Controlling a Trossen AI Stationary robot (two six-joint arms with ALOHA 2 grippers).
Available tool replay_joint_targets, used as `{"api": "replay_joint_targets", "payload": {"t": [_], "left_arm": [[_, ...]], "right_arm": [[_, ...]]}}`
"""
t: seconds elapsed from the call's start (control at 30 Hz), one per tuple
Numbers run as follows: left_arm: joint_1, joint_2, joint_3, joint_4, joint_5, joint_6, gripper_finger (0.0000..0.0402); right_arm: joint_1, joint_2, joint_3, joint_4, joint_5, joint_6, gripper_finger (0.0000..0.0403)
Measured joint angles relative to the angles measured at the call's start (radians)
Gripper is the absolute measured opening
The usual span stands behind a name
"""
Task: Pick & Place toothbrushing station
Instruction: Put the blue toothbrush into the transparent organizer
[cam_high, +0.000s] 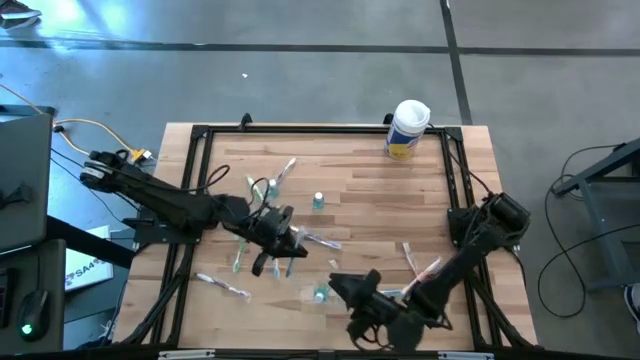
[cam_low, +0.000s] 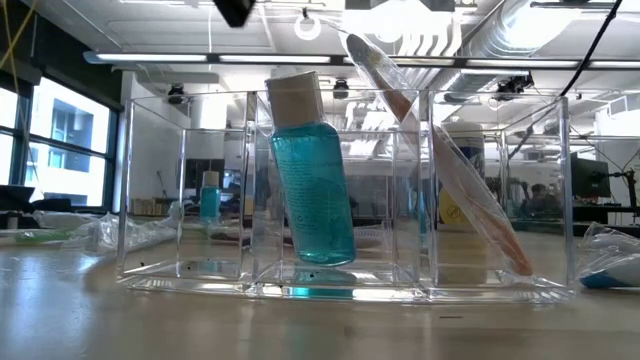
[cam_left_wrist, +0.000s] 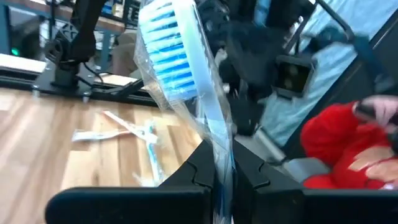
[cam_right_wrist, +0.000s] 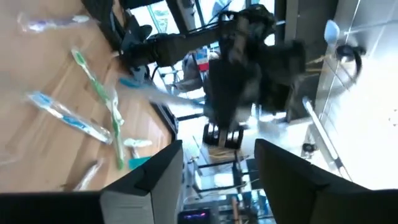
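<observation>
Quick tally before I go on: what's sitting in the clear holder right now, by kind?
Teal-liquid tubes: 1
Wrapped toothbrushes: 1
Total in the clear holder: 2

The left end effector (cam_left_wrist: 222, 171) is pinching a wrapped toothbrush (cam_left_wrist: 180, 68) between its two dark fingers (cam_left_wrist: 202, 168), closed tight on the handle. The brush is standing up from the grip, its blue-and-white bristles showing through the clear wrapper. Behind it, the other arm (cam_left_wrist: 261, 56) is looming dark and blurred. More wrapped toothbrushes (cam_left_wrist: 127, 130) are lying crossed on the wooden desk (cam_left_wrist: 37, 155), well apart from the grip. A person's red sleeve (cam_left_wrist: 336, 146) is showing beyond the desk edge.
</observation>
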Motion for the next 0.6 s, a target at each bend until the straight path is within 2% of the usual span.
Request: {"api": "replay_joint_targets", "payload": {"t": [0.17, 0.23, 0.3, 0.4, 0.47, 0.53, 0.6], "left_arm": [[-0.105, -0.063, 0.001, -0.088, -0.146, 0.100, 0.0012], [-0.151, -0.076, 0.001, -0.105, -0.198, 0.141, 0.0012], [-0.195, -0.076, 0.001, -0.103, -0.235, 0.179, 0.0012], [-0.243, -0.062, 0.001, -0.096, -0.357, 0.221, 0.0012], [-0.252, -0.040, 0.001, -0.093, -0.431, 0.236, 0.0012], [-0.251, -0.014, -0.003, -0.046, -0.420, 0.249, 0.0012], [-0.250, 0.013, 0.000, 0.043, -0.362, 0.267, 0.0012]], "right_arm": [[0.028, -0.087, 0.000, -0.252, 0.137, 0.293, 0.0176], [0.032, -0.130, 0.000, -0.429, 0.219, 0.482, 0.0171], [0.037, -0.176, 0.000, -0.631, 0.245, 0.750, 0.0167], [0.038, -0.272, 0.000, -0.977, 0.165, 1.298, 0.0160], [0.038, -0.343, -0.001, -1.241, 0.054, 1.667, 0.0154], [0.038, -0.399, -0.024, -1.428, -0.033, 1.913, 0.0151], [0.037, -0.440, -0.080, -1.486, -0.059, 2.065, 0.0149]]}}
